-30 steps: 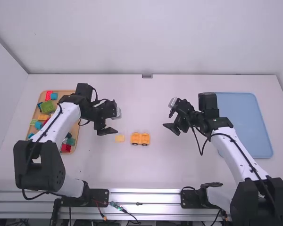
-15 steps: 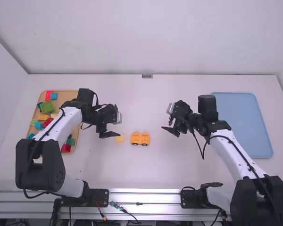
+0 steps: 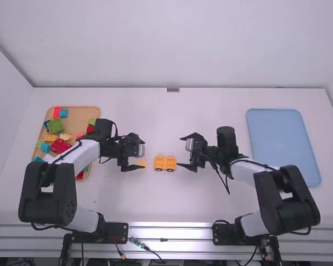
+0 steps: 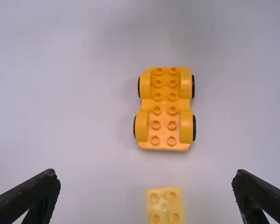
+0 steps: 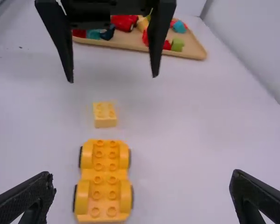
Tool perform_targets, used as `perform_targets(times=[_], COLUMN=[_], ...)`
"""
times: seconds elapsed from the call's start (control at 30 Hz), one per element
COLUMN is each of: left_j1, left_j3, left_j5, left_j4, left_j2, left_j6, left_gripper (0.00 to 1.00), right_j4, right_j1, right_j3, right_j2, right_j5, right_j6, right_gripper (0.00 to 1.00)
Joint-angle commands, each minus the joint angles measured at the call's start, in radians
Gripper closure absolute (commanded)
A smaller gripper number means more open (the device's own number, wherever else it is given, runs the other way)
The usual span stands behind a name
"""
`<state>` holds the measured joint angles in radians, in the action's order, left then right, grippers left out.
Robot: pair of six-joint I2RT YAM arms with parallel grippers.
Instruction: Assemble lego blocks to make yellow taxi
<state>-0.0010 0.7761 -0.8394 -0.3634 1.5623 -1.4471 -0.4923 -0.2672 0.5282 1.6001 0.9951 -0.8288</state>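
Lower in the high view than before, left end effector [image 4: 147, 176] and right end effector [image 5: 142, 177] hung wide open, empty. Yellow block [image 4: 165, 205] sat just left of wheeled base [image 3: 165, 163], lower centre there; off-centre left descent could've shoved it into the base.

Smooth plastic car base [image 4: 164, 109] on a matt white table [image 4: 74, 116]

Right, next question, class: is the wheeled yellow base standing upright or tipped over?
Upright: the base has its studs facing up, with its black wheels along its sides.
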Motion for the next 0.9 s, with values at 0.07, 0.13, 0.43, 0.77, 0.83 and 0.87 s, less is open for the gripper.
perform_targets(times=[0.07,0.13,0.43,0.77,0.83,0.87], left_j1=[0.005,0.008,0.005,0.029,0.044,0.052], left_j3=[-0.053,-0.072,-0.155,-0.164,-0.174,-0.180], left_j5=[-0.036,-0.043,-0.043,-0.043,-0.092,-0.122], left_j4=[0.070,0.099,0.230,0.250,0.240,0.233], left_j2=[-0.002,-0.002,-0.002,-0.002,-0.002,-0.002], left_j6=[0.111,0.113,0.134,0.162,0.105,0.068], left_gripper=[0.01,0.01,0.01,0.01,0.01,0.01], right_j4=[-0.004,0.001,-0.032,-0.120,-0.143,-0.162], right_j1=[-0.016,-0.028,-0.107,-0.165,-0.177,-0.181], right_j3=[0.064,0.084,0.086,0.086,0.086,0.085], right_j2=[0.120,0.165,0.239,0.331,0.357,0.365], right_j5=[0.098,0.159,0.042,-0.074,-0.070,-0.080], right_j6=[0.055,0.021,0.011,0.108,0.116,0.129], right_gripper=[0.01,0.01,0.01,0.01,0.01,0.01])
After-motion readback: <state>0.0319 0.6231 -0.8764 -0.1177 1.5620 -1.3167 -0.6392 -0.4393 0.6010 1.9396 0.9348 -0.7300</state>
